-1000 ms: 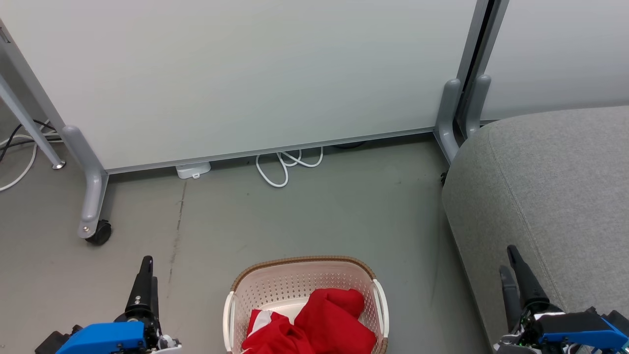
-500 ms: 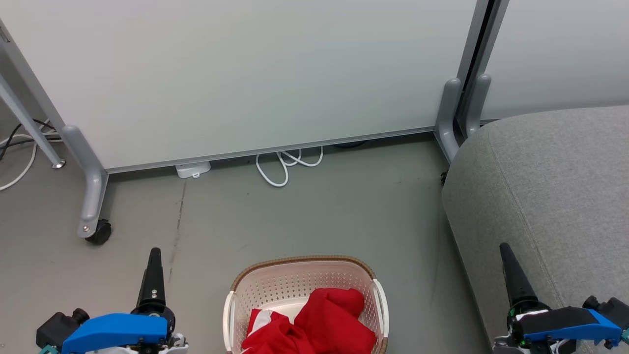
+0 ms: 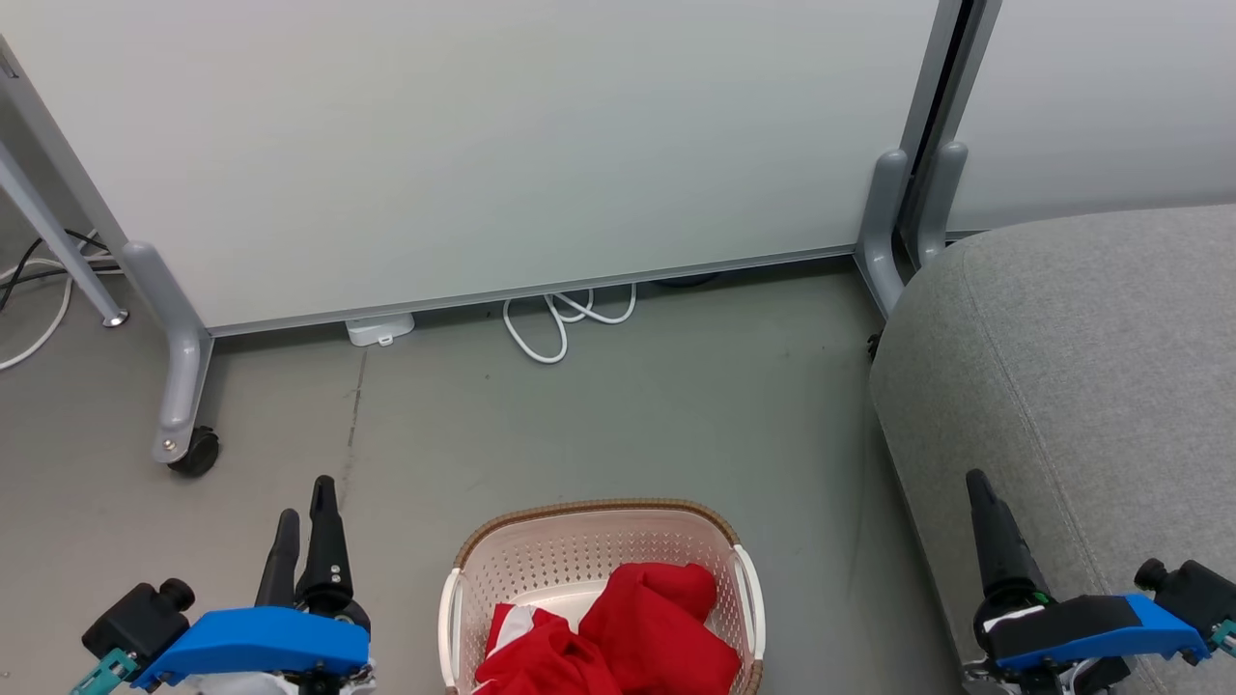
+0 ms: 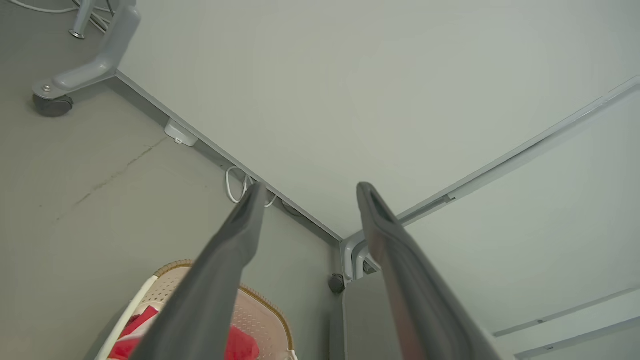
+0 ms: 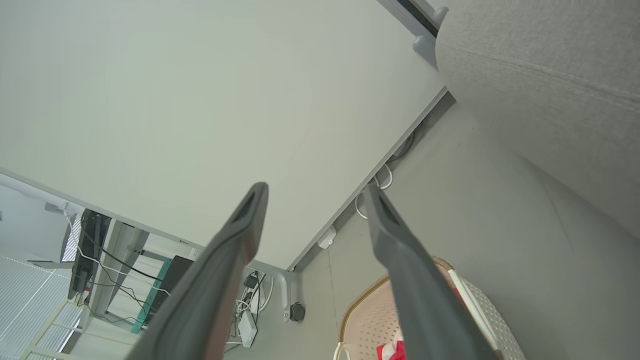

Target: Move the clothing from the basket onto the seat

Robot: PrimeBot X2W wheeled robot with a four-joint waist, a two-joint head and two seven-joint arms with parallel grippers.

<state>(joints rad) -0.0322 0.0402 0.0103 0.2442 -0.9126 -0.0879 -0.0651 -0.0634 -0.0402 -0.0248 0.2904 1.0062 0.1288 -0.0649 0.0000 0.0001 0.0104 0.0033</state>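
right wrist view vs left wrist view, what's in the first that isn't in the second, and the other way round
Right wrist view: the right gripper with jaws open, a desk hung with dark cables past the panel's end, and window blinds.
Left wrist view: the left gripper with jaws open, and a second white panel behind the seat.
Shared: the basket holding red clothing, the grey seat, the white cable loop and the panel's caster.
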